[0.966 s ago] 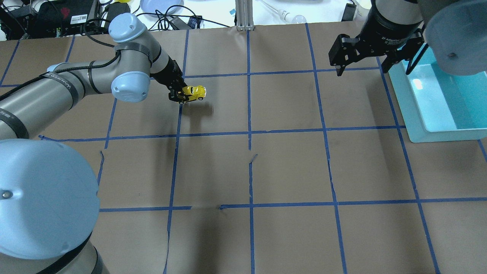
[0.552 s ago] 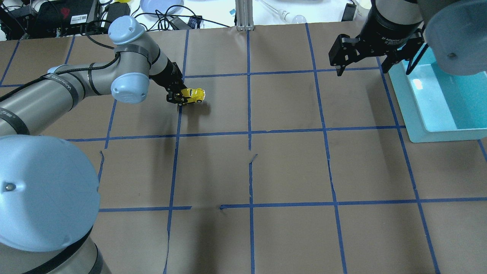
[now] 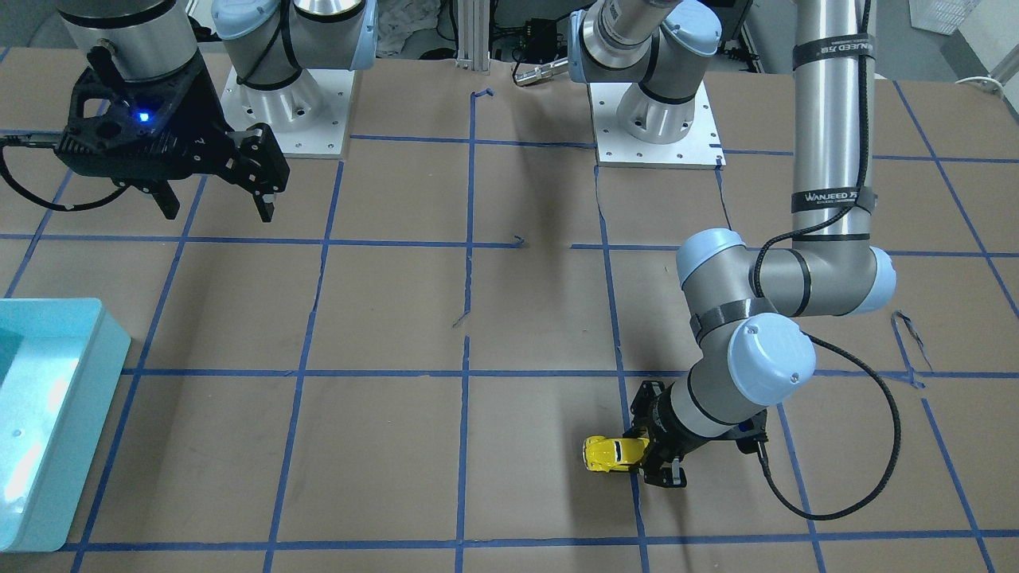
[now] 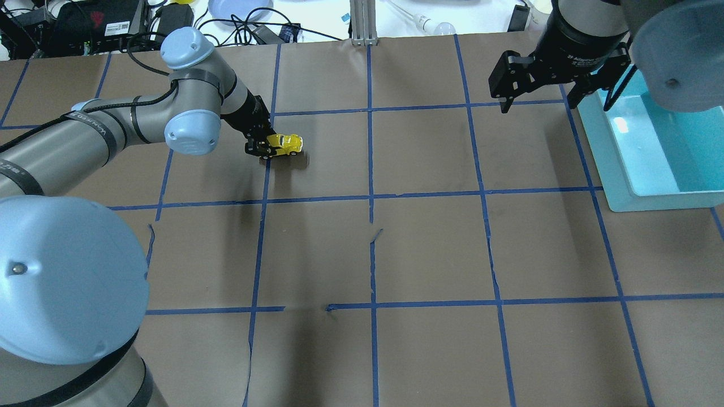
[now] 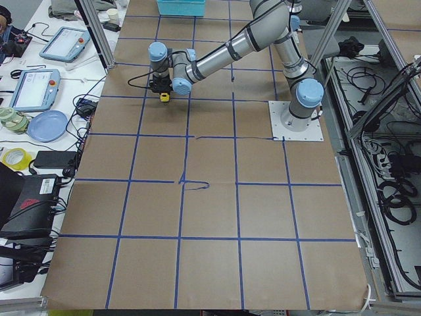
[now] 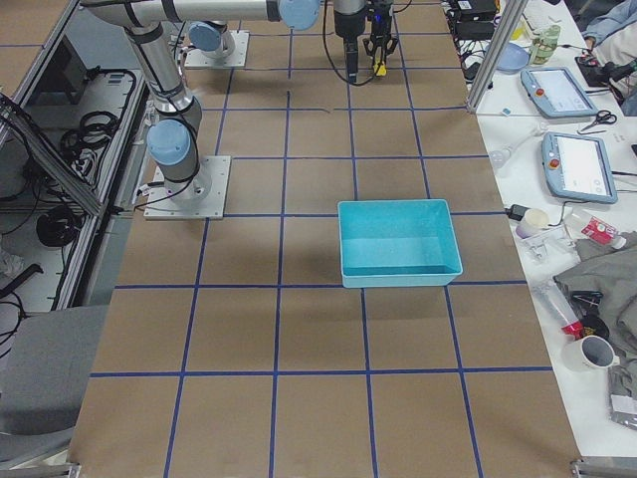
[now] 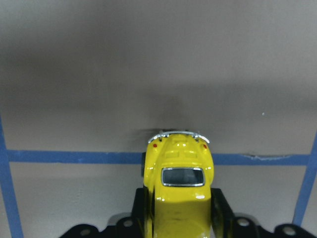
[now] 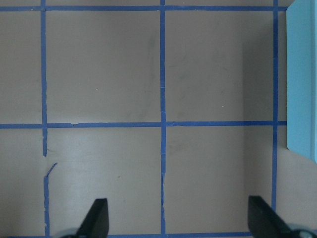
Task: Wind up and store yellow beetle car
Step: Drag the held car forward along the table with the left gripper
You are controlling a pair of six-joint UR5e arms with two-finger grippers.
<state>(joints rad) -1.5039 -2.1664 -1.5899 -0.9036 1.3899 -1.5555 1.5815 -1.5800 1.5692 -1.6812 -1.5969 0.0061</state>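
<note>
The yellow beetle car (image 4: 284, 144) is a small glossy toy with dark windows and silver bumpers. My left gripper (image 4: 264, 146) is shut on its body and holds it level, low over the brown paper or on it; I cannot tell which. The car shows between the black fingers in the left wrist view (image 7: 179, 191), in the front view (image 3: 611, 453), and as a yellow speck in the left side view (image 5: 164, 97). My right gripper (image 4: 540, 102) is open and empty, high beside the teal bin (image 4: 650, 192); its fingertips (image 8: 97, 218) frame bare paper.
The teal bin also shows at the front view's left edge (image 3: 87, 374) and in the right side view (image 6: 398, 274). Blue tape lines (image 4: 370, 198) grid the brown paper. Cables, tablets and a plate (image 4: 237, 8) lie beyond the far edge.
My left gripper has moved the car slightly left and down; the car's shadow has closed in beneath it. The right arm has not moved.
</note>
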